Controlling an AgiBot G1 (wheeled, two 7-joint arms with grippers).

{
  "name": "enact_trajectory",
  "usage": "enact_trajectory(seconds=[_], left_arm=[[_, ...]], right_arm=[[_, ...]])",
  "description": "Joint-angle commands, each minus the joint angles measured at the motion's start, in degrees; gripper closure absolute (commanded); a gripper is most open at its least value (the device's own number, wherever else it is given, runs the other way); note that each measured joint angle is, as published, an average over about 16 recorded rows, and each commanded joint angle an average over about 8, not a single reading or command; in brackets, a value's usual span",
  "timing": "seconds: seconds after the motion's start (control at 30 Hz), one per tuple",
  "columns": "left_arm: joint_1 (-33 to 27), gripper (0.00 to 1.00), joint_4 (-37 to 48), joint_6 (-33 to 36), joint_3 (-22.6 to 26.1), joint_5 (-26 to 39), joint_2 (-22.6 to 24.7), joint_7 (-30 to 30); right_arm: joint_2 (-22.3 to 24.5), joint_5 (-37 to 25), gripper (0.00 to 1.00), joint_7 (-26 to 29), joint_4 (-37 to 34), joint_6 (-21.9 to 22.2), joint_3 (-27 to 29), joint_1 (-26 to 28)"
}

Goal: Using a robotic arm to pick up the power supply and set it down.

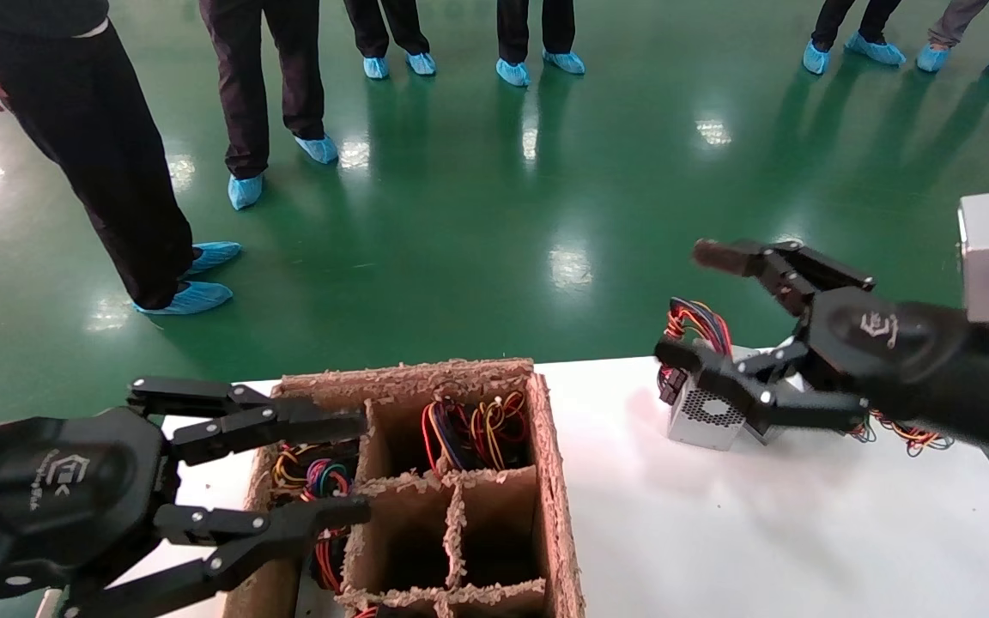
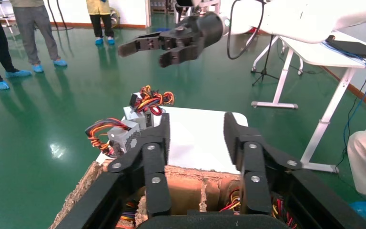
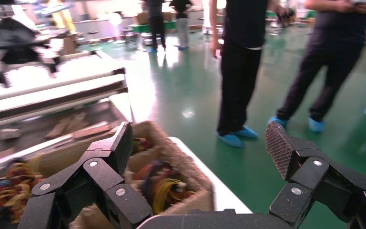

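The power supply (image 1: 705, 416) sits on the table (image 1: 803, 532), well right of the crate (image 1: 460, 481). It looks heavy and stiff with floppy wires, so I'd grip the case sides. My right gripper (image 1: 692, 300) hangs above it, spread empty; the left gripper (image 1: 357, 468) idles, partly open, over the crate.

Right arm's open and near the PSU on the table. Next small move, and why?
Probably lower the right gripper so it straddles the power supply, then close. It is wide open and empty; the left wrist view shows it well above the box on the white table. The left gripper sits partly open over the cardboard crate.
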Motion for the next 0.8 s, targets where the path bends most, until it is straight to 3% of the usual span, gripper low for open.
enact_trajectory(seconds=[0.03,0.53,0.8], left_arm=[[0.00,0.00,0.00,0.00,0.00,0.00,0.00,0.00],[0.00,0.00,0.01,-0.01,0.00,0.00,0.00,0.00],[0.01,0.00,0.02,-0.02,0.00,-0.01,-0.01,0.00]], right_arm=[[0.51,0.34,0.00,1.29,3.35,0.07,0.15,-0.95],[4.13,2.74,0.00,10.38,27.30,0.46,1.23,-7.67],[4.60,3.15,0.00,11.13,30.19,0.51,1.40,-8.51]])
